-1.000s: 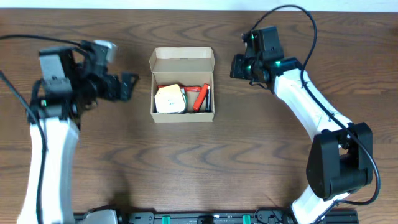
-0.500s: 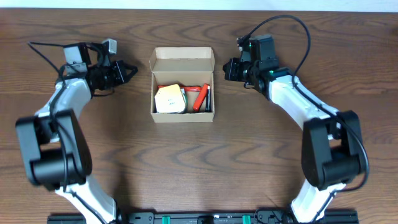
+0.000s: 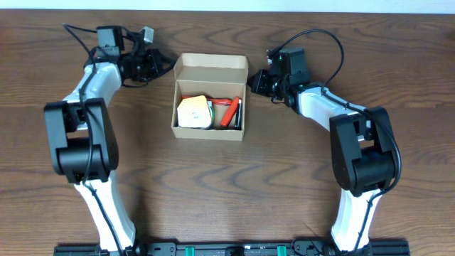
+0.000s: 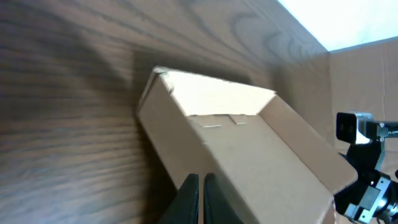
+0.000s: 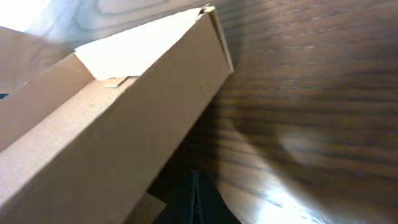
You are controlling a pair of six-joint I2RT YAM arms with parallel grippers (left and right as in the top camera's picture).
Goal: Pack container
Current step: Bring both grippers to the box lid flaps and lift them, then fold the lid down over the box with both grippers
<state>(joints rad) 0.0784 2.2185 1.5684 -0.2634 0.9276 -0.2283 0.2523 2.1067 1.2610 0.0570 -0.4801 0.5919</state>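
**At the far middle of the table: box loaded, lid not yet down**

The container (image 3: 210,134) sits at the far middle of the table (image 3: 227,185), square to its edges and open on top. Its flap lid (image 3: 211,65) hangs folded back behind the far side.

Contents seen from overhead:
- a cream roll (image 3: 194,112) with an orange edge, on the left side
- a red item (image 3: 229,110) beside it
- a thin dark item (image 3: 239,112) against the right wall

All three lie below the rim. No loose goods show on the wood around the box.

The left gripper (image 3: 162,62) is just beside the box's far-left corner. In its wrist view the fingers (image 4: 191,198) are pressed together with nothing between them, and the tips point at the outer cardboard wall. Whether they touch it cannot be told.

The right gripper (image 3: 257,80) is just beside the far-right corner. Its wrist view shows dark fingers clenched on nothing, low against the box's side.

Judgement: the filling part looks finished, since everything visible is already inside. Closing remains: the flap must be tipped forward over the opening and pressed flat. With both arms flanking the hinge end, the step in hand appears to be the approach to that lid. The folded-back flap may spring back if pushed from one corner only.
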